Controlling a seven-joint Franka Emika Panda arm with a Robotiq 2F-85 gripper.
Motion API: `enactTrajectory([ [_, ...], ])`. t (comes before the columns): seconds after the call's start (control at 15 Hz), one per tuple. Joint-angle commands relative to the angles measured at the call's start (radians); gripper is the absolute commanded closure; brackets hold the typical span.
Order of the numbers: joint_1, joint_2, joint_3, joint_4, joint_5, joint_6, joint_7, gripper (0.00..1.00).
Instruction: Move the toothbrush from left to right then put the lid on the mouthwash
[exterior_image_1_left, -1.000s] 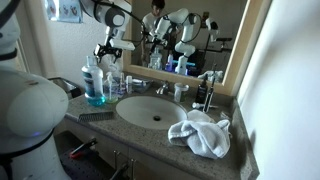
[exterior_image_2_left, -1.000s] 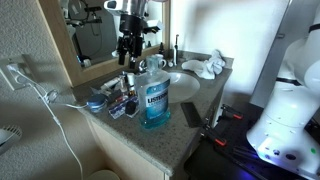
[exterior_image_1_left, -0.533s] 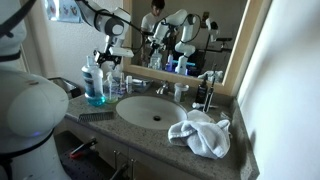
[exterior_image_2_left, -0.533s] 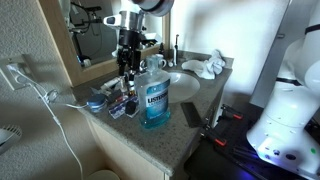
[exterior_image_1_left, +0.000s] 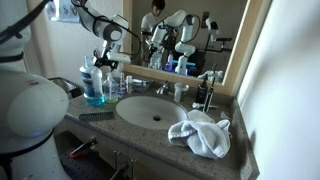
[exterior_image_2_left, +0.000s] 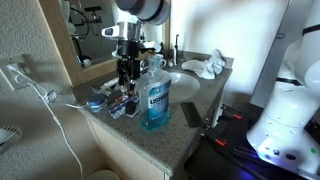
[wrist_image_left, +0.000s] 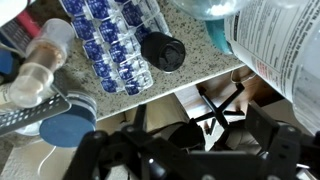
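The mouthwash (exterior_image_2_left: 155, 96) is the tall bottle of blue liquid on the counter's end, also seen in an exterior view (exterior_image_1_left: 95, 86); its label fills the right of the wrist view (wrist_image_left: 275, 45). A round black lid (wrist_image_left: 163, 50) lies on the speckled counter next to it. My gripper (exterior_image_2_left: 128, 73) hangs just above the small items beside the mouthwash and is also visible in an exterior view (exterior_image_1_left: 105, 63). In the wrist view the gripper (wrist_image_left: 185, 142) is open and holds nothing. The toothbrush stands upright on the far side of the sink.
Blue blister packs (wrist_image_left: 110, 40), small bottles (wrist_image_left: 45, 55) and a blue round cap (wrist_image_left: 65, 125) crowd the counter under the gripper. A sink (exterior_image_1_left: 150, 110), a crumpled white towel (exterior_image_1_left: 200, 132), a dark comb (exterior_image_1_left: 97, 116) and a wall mirror (exterior_image_1_left: 190, 40) are nearby.
The gripper has come down and shifted slightly toward the items beside the mouthwash. Its jaws stay open and the mouthwash bottle has turned slightly.
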Motion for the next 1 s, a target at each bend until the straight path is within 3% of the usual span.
enactTrajectory([
  [0.0, -0.006, -0.004, 0.019, -0.031, 0.018, 0.032, 0.005, 0.00],
  [0.93, -0.012, 0.062, 0.023, -0.034, -0.031, 0.044, 0.029, 0.00],
])
